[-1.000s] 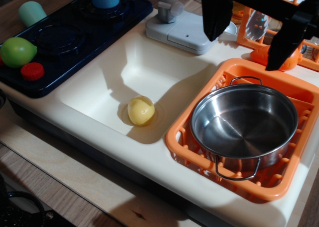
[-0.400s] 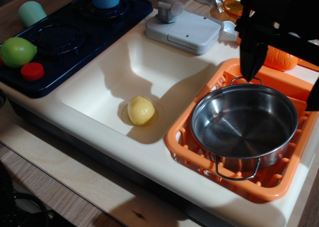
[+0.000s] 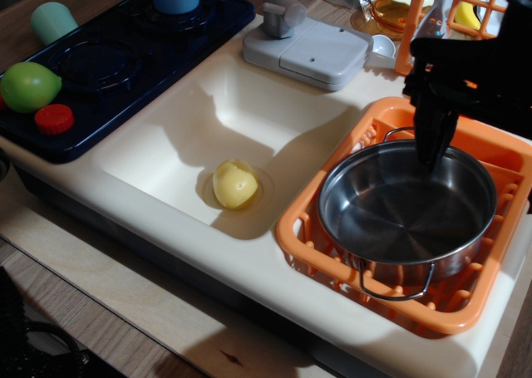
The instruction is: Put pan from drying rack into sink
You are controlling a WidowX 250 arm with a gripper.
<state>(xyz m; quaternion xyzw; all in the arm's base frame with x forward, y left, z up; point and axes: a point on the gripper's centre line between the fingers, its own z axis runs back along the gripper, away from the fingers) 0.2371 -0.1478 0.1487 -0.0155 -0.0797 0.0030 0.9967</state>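
The shiny steel pan sits upright in the orange drying rack at the right, one wire loop handle towards the front and one towards the back. My black gripper hangs over the pan's far side with its jaws wide apart. One finger reaches down to the pan's back rim, just inside it by the rear handle. The other finger is cut off by the right edge of the frame. The cream-white sink lies left of the rack.
A yellow round object sits on the sink's drain. A grey faucet block stands behind the sink, and an orange wire utensil rack behind the drying rack. The dark blue stovetop at left holds a green fruit, a red cap and cups.
My gripper has moved right and come down from above the utensil rack to the pan's back rim. The pan and the yellow object have not moved.
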